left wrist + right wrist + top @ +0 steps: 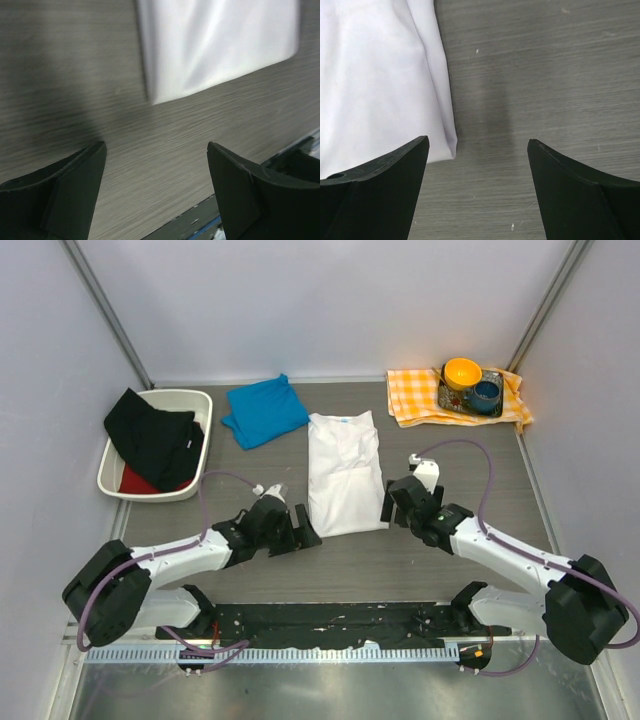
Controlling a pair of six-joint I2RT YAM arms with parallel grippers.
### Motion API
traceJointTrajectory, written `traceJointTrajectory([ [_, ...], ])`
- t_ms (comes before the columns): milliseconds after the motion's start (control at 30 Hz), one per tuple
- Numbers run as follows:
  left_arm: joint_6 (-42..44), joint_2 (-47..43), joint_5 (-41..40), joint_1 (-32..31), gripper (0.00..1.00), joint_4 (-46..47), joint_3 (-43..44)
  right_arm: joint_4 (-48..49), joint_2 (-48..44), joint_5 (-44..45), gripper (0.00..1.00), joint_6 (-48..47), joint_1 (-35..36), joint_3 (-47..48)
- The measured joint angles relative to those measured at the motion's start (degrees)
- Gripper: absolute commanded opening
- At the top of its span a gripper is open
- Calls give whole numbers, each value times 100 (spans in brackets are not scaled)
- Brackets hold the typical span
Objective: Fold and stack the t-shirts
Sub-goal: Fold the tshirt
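T-shirts lie in two places on the table (420, 570): the white t-shirt (345, 472) stretches at centre as a long narrow strip, already folded lengthwise, and the blue t-shirt (265, 410) sits folded just beside its far left corner; we flank the strip's near end, our left gripper (297, 530) by one corner and our right gripper (397, 502) by the other, so both corners can be taken together; both pairs of jaws stand apart with nothing between them; we judge the next step is folding the near hem toward the collar, then stacking the two.
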Motion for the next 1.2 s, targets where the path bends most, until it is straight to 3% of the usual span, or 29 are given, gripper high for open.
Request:
traceJointTrajectory([
  [133, -205, -63, -4, -2, 86, 295, -369, 186, -164, -459, 86, 219, 0, -393],
  [367, -551, 334, 149, -11, 86, 1648, -684, 723, -175, -1130, 84, 560, 0, -800],
  [567, -750, 767, 229, -11, 72, 2343, -699, 1075, -181, -1405, 80, 793, 0, -1075],
  [700, -835, 1051, 240, -9, 56, 2618, -697, 1207, -181, -1440, 77, 883, -26, -1176],
  [1200, -1001, 1650, 374, -9, 49, 3445, -702, 1530, -170, -1421, 76, 964, -352, -1309],
])
